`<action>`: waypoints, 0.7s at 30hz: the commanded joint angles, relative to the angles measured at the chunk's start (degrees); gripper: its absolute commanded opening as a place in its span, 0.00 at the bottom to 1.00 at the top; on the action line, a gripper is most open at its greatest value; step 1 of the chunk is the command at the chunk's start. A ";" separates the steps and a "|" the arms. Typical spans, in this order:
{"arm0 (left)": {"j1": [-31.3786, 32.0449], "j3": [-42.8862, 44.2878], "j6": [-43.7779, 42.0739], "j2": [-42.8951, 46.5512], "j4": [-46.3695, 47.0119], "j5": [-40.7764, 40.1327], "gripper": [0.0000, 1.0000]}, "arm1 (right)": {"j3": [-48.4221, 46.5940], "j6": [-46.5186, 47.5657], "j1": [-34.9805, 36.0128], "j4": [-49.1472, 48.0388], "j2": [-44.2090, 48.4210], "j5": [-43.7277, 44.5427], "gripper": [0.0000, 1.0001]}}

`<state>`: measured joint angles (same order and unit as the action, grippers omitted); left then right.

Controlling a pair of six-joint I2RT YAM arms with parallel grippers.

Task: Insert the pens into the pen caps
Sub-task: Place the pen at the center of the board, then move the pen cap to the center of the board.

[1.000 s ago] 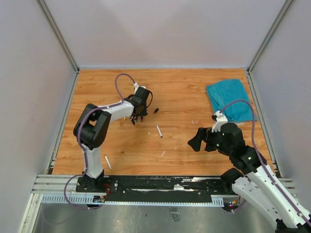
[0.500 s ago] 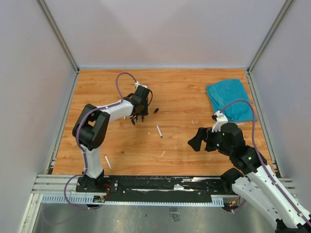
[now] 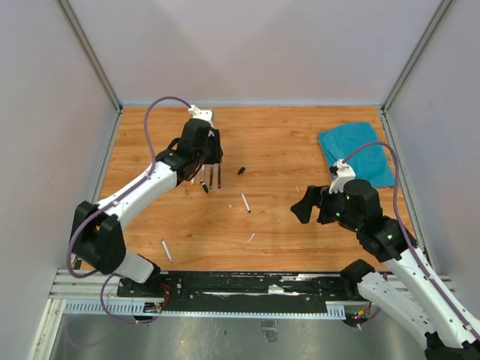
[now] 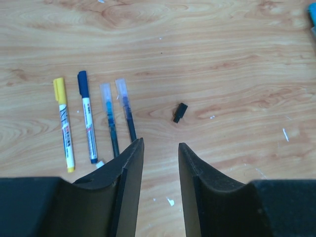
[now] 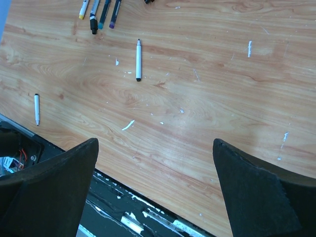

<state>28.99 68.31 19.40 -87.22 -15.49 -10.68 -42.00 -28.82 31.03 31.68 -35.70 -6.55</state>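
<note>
Pens [image 4: 110, 123] lay four in a row on the wooden table [image 4: 222, 49], side by side, just ahead of my left gripper [image 4: 160, 144], whose fingers stood parted with nothing between them. A black pen cap [image 4: 180, 112] sat alone to the right of that row. One white pen [image 5: 138, 60] lay mid-table and a second white pen [image 5: 36, 109] near the front edge. My right gripper [image 5: 155, 143] hovered above the table, spread wide and empty.

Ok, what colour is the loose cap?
Black; the loose cap shows best in the left wrist view.
</note>
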 commanded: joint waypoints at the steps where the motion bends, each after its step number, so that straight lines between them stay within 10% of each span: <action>1: -0.43 -6.89 1.13 7.72 -0.50 0.12 0.39 | -2.26 1.65 -0.88 1.81 -0.72 2.47 0.99; 12: -0.43 -25.84 11.55 22.51 -1.54 -4.27 0.39 | -1.03 2.02 -0.92 3.38 -2.15 3.30 0.99; 21: -0.43 -26.43 13.68 14.00 3.21 -8.15 0.43 | 0.46 1.53 -0.90 3.97 -1.24 2.72 0.99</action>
<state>28.99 40.10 31.55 -68.97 -15.99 -15.22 -42.37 -27.59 31.03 34.74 -37.91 -4.45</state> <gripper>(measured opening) 0.412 0.991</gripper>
